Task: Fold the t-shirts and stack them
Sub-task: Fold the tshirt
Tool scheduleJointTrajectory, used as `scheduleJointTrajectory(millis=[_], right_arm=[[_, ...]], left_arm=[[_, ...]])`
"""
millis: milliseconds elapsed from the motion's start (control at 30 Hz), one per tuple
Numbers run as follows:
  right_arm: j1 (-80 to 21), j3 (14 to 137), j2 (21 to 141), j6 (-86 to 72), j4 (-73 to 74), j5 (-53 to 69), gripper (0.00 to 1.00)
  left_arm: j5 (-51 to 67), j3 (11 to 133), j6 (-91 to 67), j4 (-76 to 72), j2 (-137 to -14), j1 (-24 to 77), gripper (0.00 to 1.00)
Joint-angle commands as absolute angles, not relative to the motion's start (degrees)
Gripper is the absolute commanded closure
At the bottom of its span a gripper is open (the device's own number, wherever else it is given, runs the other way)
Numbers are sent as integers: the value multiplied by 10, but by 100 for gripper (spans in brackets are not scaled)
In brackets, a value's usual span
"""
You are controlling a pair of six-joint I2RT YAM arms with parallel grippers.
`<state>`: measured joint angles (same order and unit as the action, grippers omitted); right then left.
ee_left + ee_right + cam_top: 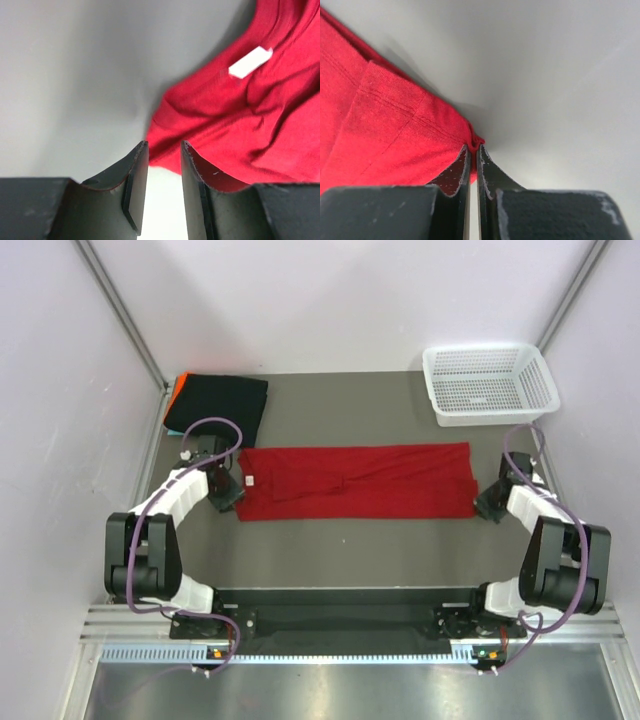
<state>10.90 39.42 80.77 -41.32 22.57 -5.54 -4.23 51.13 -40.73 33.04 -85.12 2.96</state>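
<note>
Left arm (pixel 178 492), right arm (pixel 545 512): black joints, white shells, looping lilac cables (pixel 222 427); dark matte fingers (pixel 136 182), scuffed edges

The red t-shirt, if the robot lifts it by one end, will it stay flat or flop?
Probably flop: the red t-shirt lies in soft wrinkles, so it should sag from wherever it's held. It looks thin and light; the right jaws close almost fully on its corner. Pushed, that rumpled cloth would likely bunch up rather than slide whole.
</note>
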Motion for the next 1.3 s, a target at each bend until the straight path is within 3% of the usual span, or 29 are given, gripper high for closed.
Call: scheduleJointTrajectory(millis=[0,267,333,400,667,733,800,1100,1267], right_arm=[[176,369,791,-369,246,-79,100],[279,344,721,-330,290,-68,100],[280,350,708,-343,306,-66,92],[280,366,703,-345,317,-55,76],[279,438,655,-341,338,12,59],[275,441,640,-334,319,45,47],[264,445,635,-328,310,56,44],[156,438,642,-354,231,94,42],[77,447,664,-376,207,69,42]], left_arm=[[-60,548,-395,335,-838,27,62],[60,576,-358,292,-798,30,59],[104,579,-351,277,-809,36,58],[113,584,-336,252,-830,53,57],[113,660,-313,208,-939,75,58],[121,695,-317,207,-981,75,59],[120,715,-319,207,-1018,78,59],[100,801,-330,202,-1128,94,63],[65,848,-337,213,-1179,98,79]])
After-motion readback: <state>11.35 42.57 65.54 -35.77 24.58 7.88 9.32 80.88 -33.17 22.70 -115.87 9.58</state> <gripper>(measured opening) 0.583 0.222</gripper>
